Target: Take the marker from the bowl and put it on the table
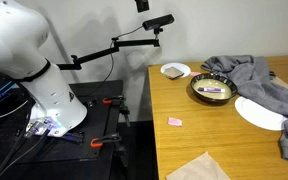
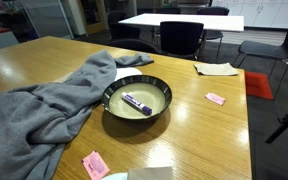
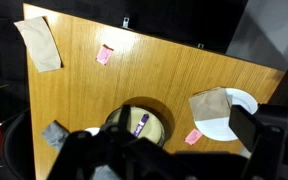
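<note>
The large bowl (image 1: 212, 91) with a dark rim stands on the wooden table (image 1: 199, 135). The purple marker (image 1: 213, 91) lies inside it. Both also show in an exterior view, the bowl (image 2: 137, 98) with the marker (image 2: 136, 102) in its pale inside. In the wrist view, from high above, the bowl (image 3: 156, 128) is at the lower middle with the marker (image 3: 139, 123) in it. My gripper (image 3: 164, 145) shows as dark blurred fingers set wide apart at the bottom and right, open and empty, well above the bowl. It is out of one exterior view and just shows at the top edge of the other.
A grey cloth (image 2: 44, 105) lies beside the bowl. Two white plates, pink pieces (image 2: 215, 98) (image 1: 175, 121) and tan paper (image 1: 199, 168) are on the table. A camera boom (image 1: 124, 42) stands past the table's edge.
</note>
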Robot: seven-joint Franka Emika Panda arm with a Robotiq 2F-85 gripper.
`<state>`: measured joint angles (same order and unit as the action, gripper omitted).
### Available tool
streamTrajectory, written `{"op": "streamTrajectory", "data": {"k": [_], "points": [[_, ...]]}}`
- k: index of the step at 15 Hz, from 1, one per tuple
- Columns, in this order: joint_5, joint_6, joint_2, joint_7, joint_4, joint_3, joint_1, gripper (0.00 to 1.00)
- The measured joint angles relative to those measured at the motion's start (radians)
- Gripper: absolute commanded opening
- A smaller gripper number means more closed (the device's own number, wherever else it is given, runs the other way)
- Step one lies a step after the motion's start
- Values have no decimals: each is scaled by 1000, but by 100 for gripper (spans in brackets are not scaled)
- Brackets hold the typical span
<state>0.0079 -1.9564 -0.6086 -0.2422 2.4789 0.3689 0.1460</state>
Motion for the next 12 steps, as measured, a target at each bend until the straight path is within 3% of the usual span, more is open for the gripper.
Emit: {"op": "streamTrajectory", "data": {"k": [12], "points": [[-7, -11, 6, -1, 0, -13, -2, 100]]}}
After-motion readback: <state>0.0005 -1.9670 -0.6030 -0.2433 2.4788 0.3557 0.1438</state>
